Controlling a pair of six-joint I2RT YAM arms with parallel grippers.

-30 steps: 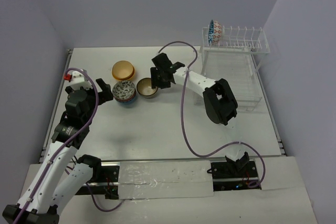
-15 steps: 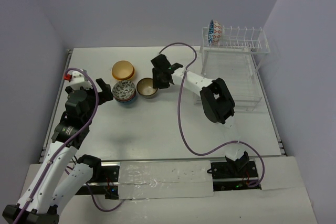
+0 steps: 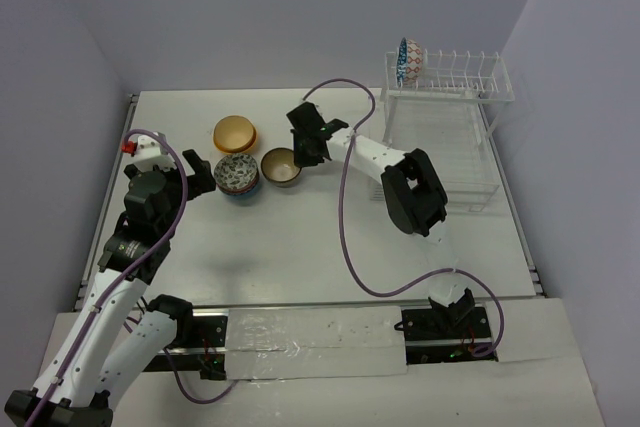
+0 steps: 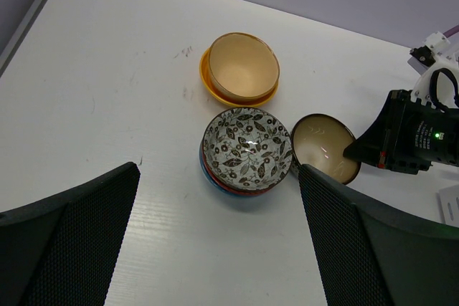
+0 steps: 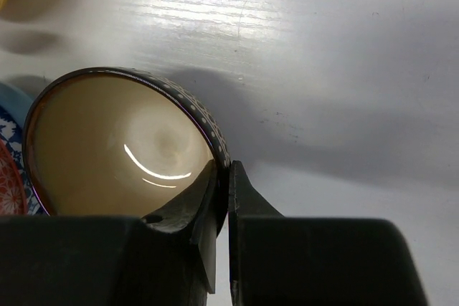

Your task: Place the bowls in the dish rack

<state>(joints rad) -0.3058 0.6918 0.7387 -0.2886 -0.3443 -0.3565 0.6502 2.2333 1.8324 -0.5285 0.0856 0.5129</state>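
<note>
- Top view: the right pincer [image 3: 303, 150] sits at the far-right rim of a round dark-brown ceramic bowl with a tan inside [image 3: 279, 168]. This bowl rests on the white surface [image 3: 300, 247], just beside a stack of patterned bowls [image 3: 238, 176]. An orange-yellow bowl [image 3: 235, 133] lies behind them. The clear wire dish rack [image 3: 450, 75] stands well apart at the right, with one patterned bowl [image 3: 410, 61] upright among its upper prongs. The left pincer [image 3: 198, 175] hovers left of the stack.
- Left wrist view: the left pincer is spread wide and holds nothing.
- Right wrist view: the right pincer is pinched narrow on the brown bowl's rim, one finger inside and one outside.
- Judgement: the bowl looks glazed, stiff, breakable and probably slippery. The thin rim is the place to hold it, though a one-sided grip may let it swing.
</note>
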